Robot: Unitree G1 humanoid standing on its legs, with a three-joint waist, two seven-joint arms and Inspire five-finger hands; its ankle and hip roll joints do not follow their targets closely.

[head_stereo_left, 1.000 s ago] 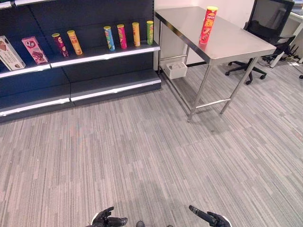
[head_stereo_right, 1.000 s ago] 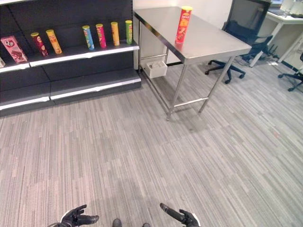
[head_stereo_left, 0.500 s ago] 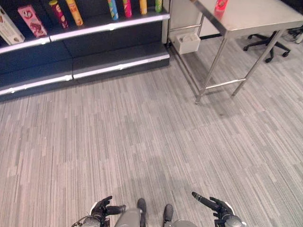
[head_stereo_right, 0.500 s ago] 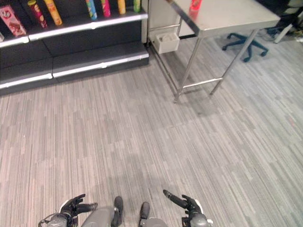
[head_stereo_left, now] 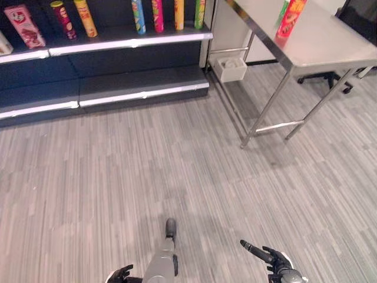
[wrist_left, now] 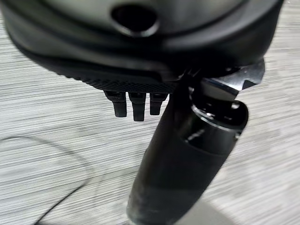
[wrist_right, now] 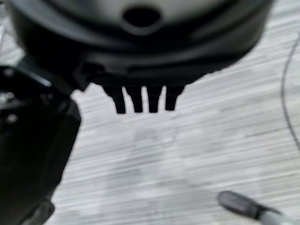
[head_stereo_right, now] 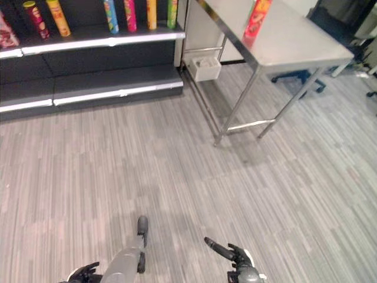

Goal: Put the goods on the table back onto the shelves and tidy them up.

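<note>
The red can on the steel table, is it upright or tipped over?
Upright: the red can stands on its base on the table.

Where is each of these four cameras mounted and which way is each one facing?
Left eye view: head, looking down at the carpet, shelves and table holding a red can; right hand at bottom.
Right eye view: the same scene, shifted slightly sideways.
Left wrist view: along the left hand to the carpet.
Right wrist view: along the right hand, straight fingers, also facing carpet.
</note>
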